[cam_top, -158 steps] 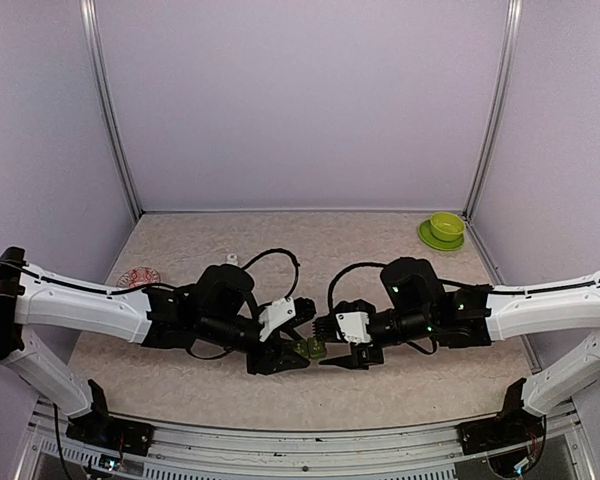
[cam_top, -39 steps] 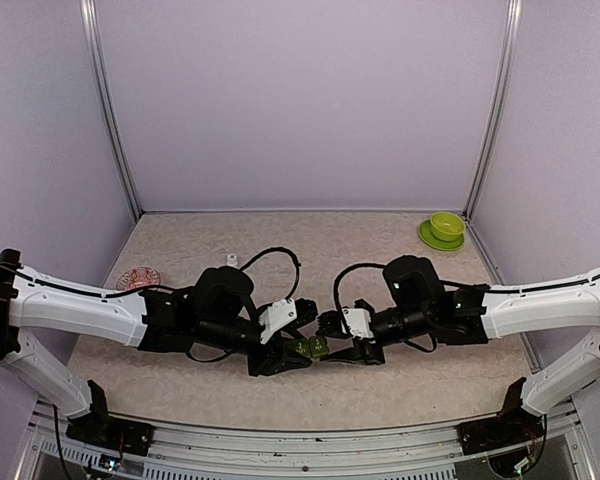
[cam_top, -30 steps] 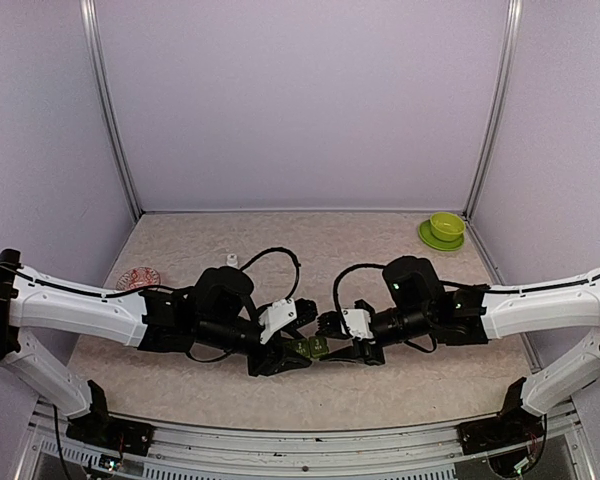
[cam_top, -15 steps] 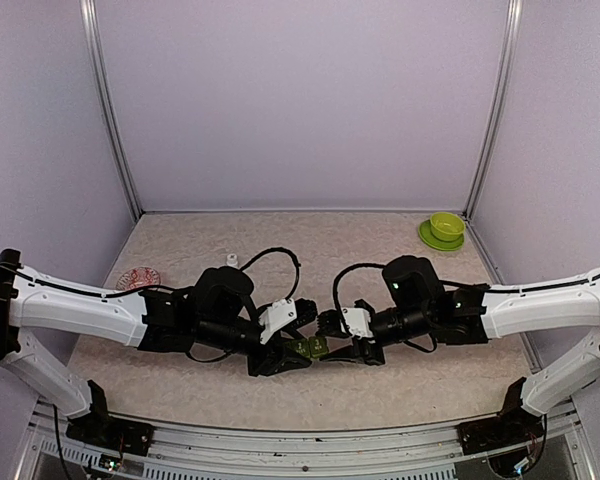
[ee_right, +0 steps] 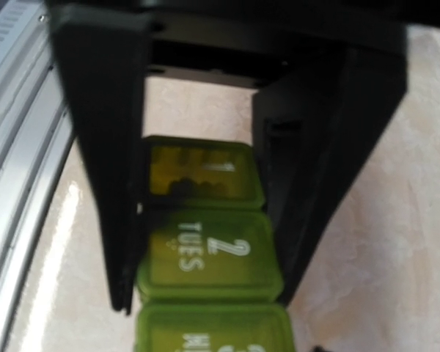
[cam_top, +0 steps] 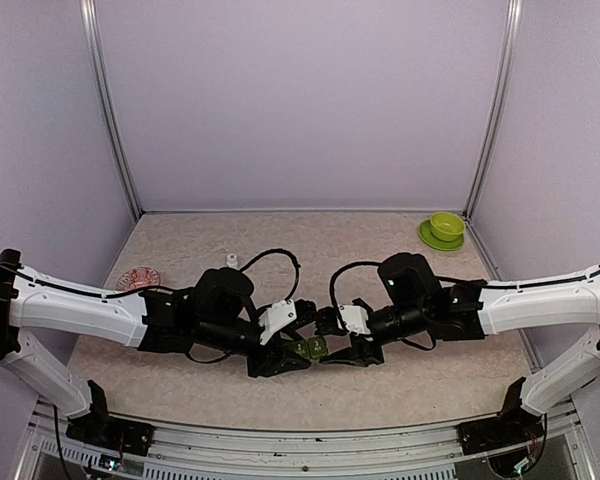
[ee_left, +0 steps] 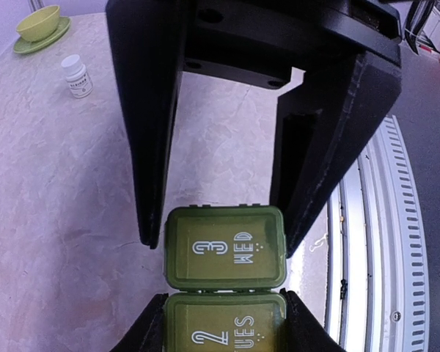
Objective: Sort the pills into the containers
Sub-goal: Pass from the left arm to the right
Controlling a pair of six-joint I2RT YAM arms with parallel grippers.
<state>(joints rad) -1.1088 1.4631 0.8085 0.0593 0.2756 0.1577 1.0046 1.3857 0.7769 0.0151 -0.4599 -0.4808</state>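
The containers (cam_top: 311, 347), a dark green strip of three lidded compartments, are held well above the table between both arms. My left gripper (ee_left: 224, 295) is shut on the strip, its fingers hugging the "2 TUES" compartment (ee_left: 225, 326). In the right wrist view the left gripper (ee_right: 205, 299) reaches along compartments 1 and 2. My right gripper (ee_left: 221, 249) straddles the "3 WED" compartment (ee_left: 205, 268) from the opposite end, open slightly wider than it. One of its fingertips (ee_right: 317, 350) stands clear of the lid's edge. The TUES and WED lids are closed. The pills are out of view.
A small white bottle (cam_top: 232, 260) stands behind the left arm. A pink dish (cam_top: 140, 276) lies at the far left and a lime-green bowl (cam_top: 446, 226) on its saucer sits at the back right. The metal rail (ee_left: 367, 242) of the near table edge runs close beside the strip.
The right arm has shifted slightly left and back in the last half second, and its jaws have eased apart around the WED end. The left arm and the strip have stayed put.
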